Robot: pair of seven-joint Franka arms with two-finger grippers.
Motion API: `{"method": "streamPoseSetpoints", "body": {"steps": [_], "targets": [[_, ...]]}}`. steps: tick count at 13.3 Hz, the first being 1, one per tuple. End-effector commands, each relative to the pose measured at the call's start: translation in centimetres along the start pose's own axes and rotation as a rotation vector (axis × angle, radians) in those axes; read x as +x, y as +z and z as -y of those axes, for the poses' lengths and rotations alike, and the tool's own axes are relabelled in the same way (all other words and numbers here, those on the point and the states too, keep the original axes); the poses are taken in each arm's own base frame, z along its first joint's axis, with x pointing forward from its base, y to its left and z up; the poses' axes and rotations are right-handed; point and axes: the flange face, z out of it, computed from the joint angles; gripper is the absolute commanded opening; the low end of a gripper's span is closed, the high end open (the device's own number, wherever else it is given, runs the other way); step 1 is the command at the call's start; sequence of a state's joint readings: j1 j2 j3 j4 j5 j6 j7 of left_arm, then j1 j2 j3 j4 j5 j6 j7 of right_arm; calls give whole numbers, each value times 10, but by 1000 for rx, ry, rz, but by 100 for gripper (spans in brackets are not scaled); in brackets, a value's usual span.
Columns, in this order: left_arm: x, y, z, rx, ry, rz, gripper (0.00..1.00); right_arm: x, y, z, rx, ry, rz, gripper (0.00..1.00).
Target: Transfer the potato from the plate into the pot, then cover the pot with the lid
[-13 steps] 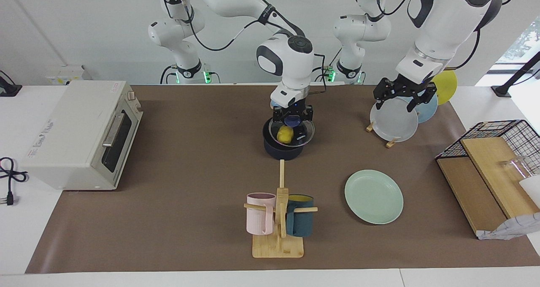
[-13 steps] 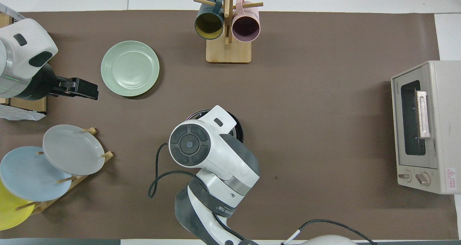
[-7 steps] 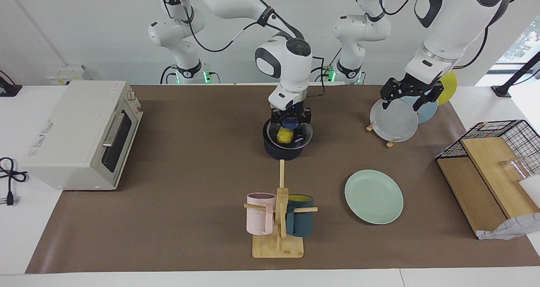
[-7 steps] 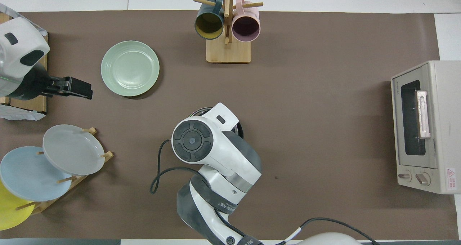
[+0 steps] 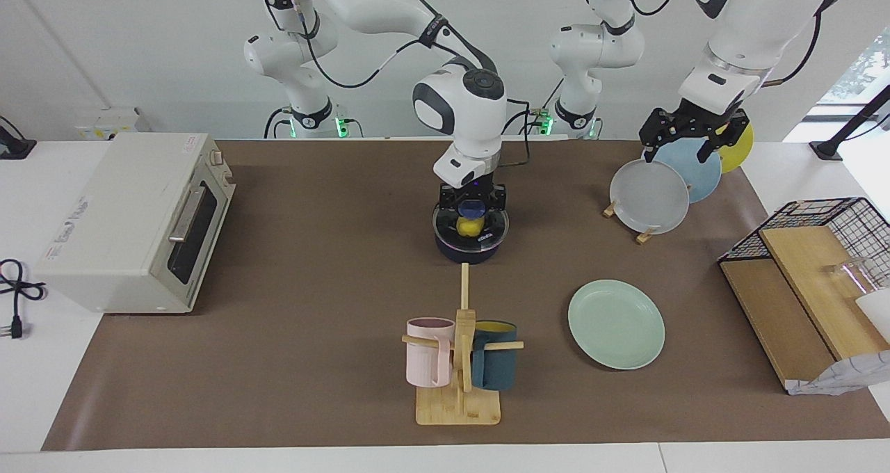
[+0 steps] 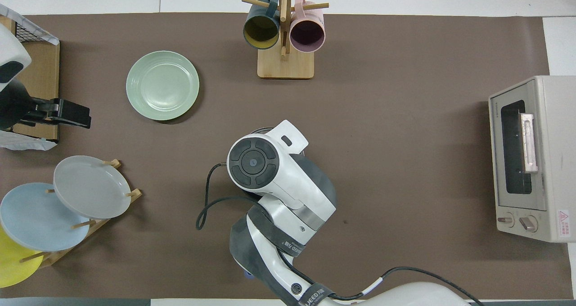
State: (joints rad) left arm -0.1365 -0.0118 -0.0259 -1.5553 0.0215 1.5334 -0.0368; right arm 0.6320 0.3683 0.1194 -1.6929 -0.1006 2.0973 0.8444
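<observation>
right pincer [image 5: 472,204] clenched on lid [image 5: 471,225] knob atop pot [image 5: 467,249]; left pincer [image 5: 685,137] released, over rack plates.

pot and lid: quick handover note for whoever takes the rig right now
Right tool: down on the lid, shut on its blue knob.
Left tool: open, holding nothing, raised over the rack plates; that arm waits.
The potato is in the pot, seen through the glass. The plate is bare, toward the left arm's end.
Done: the transfer; the lid looks seated level on the pot.
Left: open the right tool, lift clear, and check that the lid sits flush.
</observation>
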Motion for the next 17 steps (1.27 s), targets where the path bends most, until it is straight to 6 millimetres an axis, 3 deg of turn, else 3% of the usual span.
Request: {"method": "streamPoseSetpoints", "body": {"steps": [1, 8, 12, 17], "targets": [[-2, -5, -4, 9, -26, -8, 100, -1, 4, -2, 1, 10, 9, 0], [0, -3, -6, -53, -58, -14, 100, -9, 8, -1, 7, 25, 47, 0], [1, -2, 3, -48, -68, -16, 100, -12, 10, -1, -1, 22, 54, 0], [-7, 7, 5, -43, -71, -10, 100, -15, 14, -4, -10, 18, 60, 0]]}}
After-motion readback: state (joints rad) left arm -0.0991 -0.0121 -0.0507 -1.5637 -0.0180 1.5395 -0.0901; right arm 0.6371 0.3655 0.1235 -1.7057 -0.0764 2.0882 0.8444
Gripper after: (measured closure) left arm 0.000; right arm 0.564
